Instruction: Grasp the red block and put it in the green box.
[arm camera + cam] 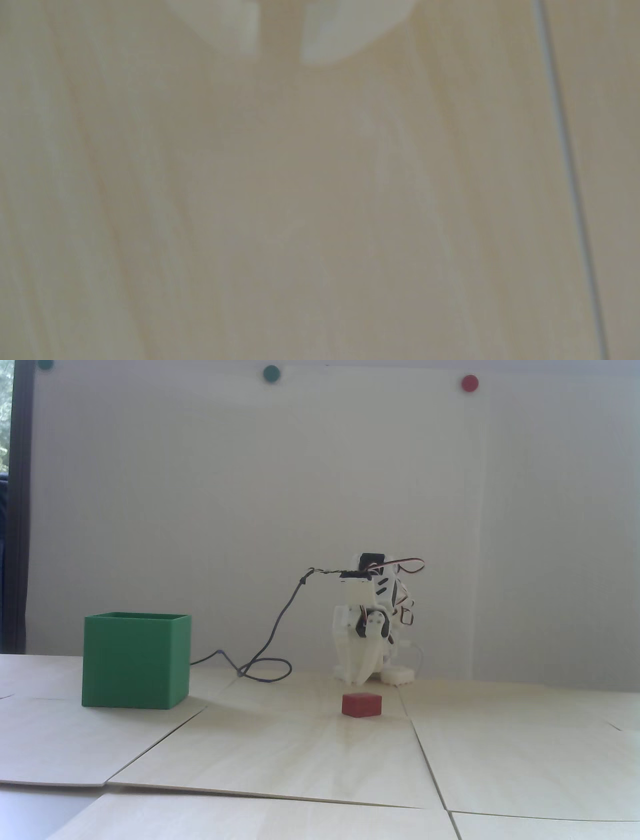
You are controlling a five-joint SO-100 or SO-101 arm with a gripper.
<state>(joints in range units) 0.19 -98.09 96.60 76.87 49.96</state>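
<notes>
on table [320, 760], fixed view: red block [362, 705] sits free just in front of folded white arm, pincer [361, 676] tip-down behind it, not touching. green box [136, 660] well apart to left. wrist view blurry, pincer [280, 52] fingers slightly apart, nothing between.

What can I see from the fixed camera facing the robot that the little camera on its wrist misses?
Only the fixed view shows the red block, the green box, the dark cable and the wall magnets. Only the wrist view shows, blurred and close, a small gap between the fingertips and a seam line. Both show the hand and the pale wooden table.
</notes>
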